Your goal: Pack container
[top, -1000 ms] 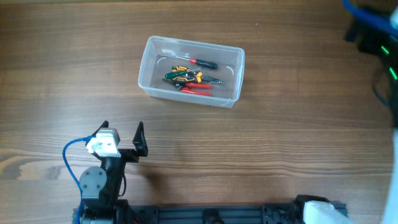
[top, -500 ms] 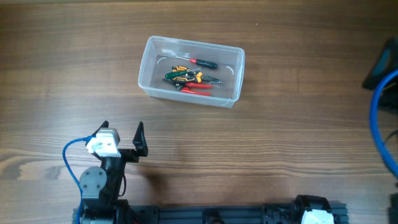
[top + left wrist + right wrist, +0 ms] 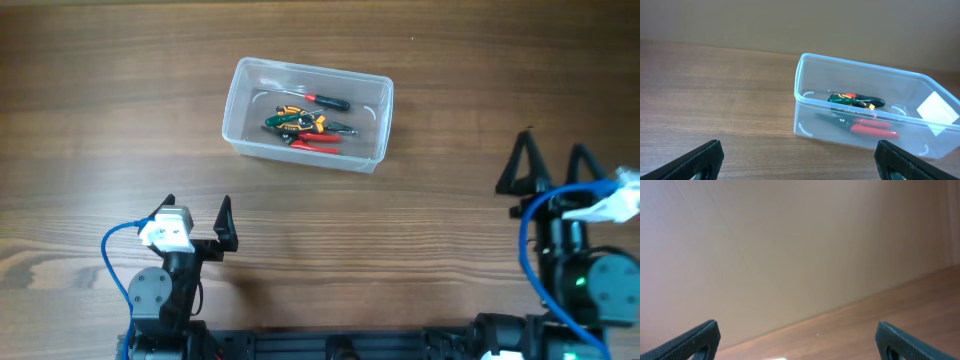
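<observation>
Wooden desk point(image 3: 100, 90) bears the container point(image 3: 233, 112), pliers point(image 3: 316, 143) and screwdriver point(image 3: 330, 102) inside, apparently packed; left gripper point(image 3: 197, 207) rests at lower frame and right gripper point(image 3: 551, 152) moves in at right, jaws released, empty.

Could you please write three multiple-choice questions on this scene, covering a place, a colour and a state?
1. Where do the hand tools lie?
A) beside the container
B) inside the container
C) on top of its rim

2. What colour are the handles of the pliers?
A) blue
B) red
C) white

3. How does the left gripper stand?
A) open and empty
B) shut on a tool
C) shut on the container's rim

Answers: 1 B, the tools show through the clear walls. 2 B, the handles look red in the overhead and left wrist views. 3 A, its fingers are spread with nothing between them.
</observation>
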`<state>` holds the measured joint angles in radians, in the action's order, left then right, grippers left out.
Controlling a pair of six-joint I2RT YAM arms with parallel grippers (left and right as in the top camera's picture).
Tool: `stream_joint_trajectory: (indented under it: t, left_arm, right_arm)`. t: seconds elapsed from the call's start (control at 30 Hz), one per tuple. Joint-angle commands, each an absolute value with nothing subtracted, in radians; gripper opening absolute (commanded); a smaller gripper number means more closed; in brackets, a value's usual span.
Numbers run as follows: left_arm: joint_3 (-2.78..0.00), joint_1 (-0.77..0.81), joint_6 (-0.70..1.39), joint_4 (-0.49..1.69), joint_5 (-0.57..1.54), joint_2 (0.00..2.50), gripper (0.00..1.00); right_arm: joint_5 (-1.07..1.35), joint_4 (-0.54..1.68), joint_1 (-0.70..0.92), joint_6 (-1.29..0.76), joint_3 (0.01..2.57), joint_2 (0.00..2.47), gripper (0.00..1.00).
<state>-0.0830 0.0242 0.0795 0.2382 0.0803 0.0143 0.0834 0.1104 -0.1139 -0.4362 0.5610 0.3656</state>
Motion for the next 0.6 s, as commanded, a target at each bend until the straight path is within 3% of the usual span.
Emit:
stream_joint_trajectory:
  t: [0.0, 0.3, 0.57]
  left_arm:
    - [-0.073, 0.017, 0.059, 0.235, 0.096, 0.005, 1.00]
    - [-0.073, 0.017, 0.059, 0.235, 0.096, 0.005, 1.00]
    - [-0.073, 0.017, 0.059, 0.235, 0.096, 0.005, 1.00]
  right_arm:
    - [0.105, 0.062, -0.110, -0.482, 0.436, 0.258, 1.00]
    - [0.110, 0.056, -0.110, -0.286, 0.300, 0.198, 1.00]
    - [0.114, 0.049, -0.110, -0.269, 0.196, 0.160, 1.00]
